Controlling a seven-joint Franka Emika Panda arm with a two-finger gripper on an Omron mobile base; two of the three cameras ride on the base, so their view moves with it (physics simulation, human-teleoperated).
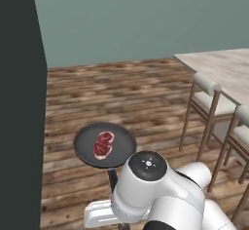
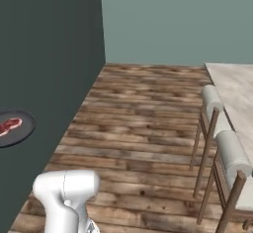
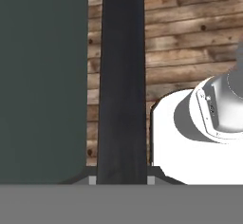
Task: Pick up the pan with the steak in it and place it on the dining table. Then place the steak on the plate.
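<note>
One steak point(image 1: 103, 144) is seen lying in the pan point(image 1: 87, 148), slightly left of centre, and the pan is carried level in the air above the wooden floor point(image 1: 136, 97). The pan's long handle point(image 3: 122, 85) is clamped between the two fingertips of the gripper point(image 3: 120, 180), which are closed against its sides at the bottom of the hand view. The dining table point(image 1: 228, 68) is located to the right, well apart from the pan, with two cushioned chairs point(image 2: 217, 128) set along its near edge. A dark wall point(image 2: 49, 54) is positioned to the left.
</note>
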